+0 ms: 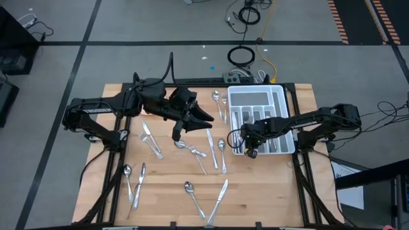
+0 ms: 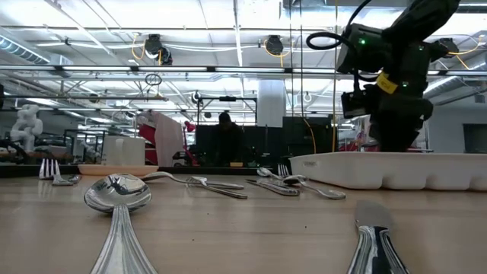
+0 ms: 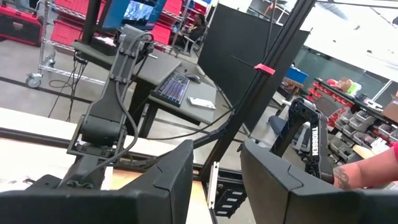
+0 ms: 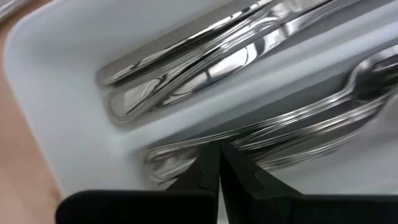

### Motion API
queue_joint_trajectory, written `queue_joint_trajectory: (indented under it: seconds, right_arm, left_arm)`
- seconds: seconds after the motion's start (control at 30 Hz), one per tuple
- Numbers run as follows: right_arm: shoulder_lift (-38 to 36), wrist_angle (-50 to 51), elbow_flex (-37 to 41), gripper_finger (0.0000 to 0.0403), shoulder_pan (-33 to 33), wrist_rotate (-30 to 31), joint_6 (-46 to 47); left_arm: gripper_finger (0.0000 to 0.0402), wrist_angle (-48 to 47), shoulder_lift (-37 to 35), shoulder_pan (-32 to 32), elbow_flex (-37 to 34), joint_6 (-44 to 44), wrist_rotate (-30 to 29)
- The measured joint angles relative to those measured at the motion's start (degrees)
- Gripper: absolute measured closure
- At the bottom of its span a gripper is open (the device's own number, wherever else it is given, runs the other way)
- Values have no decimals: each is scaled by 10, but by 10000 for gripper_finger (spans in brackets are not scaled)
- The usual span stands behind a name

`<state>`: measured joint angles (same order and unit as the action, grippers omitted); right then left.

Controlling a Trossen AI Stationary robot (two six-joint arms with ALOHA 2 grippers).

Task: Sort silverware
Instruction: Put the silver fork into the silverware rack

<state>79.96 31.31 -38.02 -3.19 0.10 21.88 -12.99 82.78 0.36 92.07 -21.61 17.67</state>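
Observation:
The silverware lies scattered over the wooden table (image 1: 166, 204): spoons (image 1: 219, 102), a knife (image 1: 209, 140), a spoon (image 2: 114, 194) and a knife (image 2: 373, 228) near the front. More pieces (image 4: 205, 62) lie in the compartments of the white tray (image 1: 281, 96) at the far right. My right gripper (image 4: 219, 158) is shut and points steeply down into the tray's near-left compartment (image 1: 246, 148). Its tips are at the handle ends of the pieces there. My left gripper (image 3: 216, 174) stands open and level, raised above the table's middle (image 1: 201, 117), with nothing between its fingers. My right gripper's shut fingertips (image 4: 211, 163) come from above at the handle ends of the silverware (image 4: 180, 155) in the tray's compartment. I cannot tell whether they touch the metal; nothing shows between the fingers.
A power strip (image 1: 239, 76) and cables lie at the table's far edge behind the tray. A person's forearm (image 3: 373, 171) shows beyond the table in the left wrist view. Bare wood lies between the scattered pieces at the near middle.

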Motion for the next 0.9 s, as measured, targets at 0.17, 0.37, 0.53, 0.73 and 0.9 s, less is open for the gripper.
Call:
queue_joint_trajectory:
  seconds: [0.17, 0.37, 0.53, 0.73, 0.9]
  right_arm:
    - [1, 0, 0, 403, -17, 10, -15]
    - [18, -3, -2, 403, -23, 36, -27]
    - [21, -5, -2, 403, -24, 68, -36]
    - [16, -4, 0, 403, -33, 96, -45]
    - [17, 6, -12, 403, -35, 96, -38]
  left_arm:
    - [265, 0, 0, 0, 0, 0, 0]
    - [265, 0, 0, 0, 0, 1, 0]
    - [265, 0, 0, 0, 0, 15, -2]
    - [265, 0, 0, 0, 0, 14, -7]
    - [265, 0, 0, 0, 0, 12, -10]
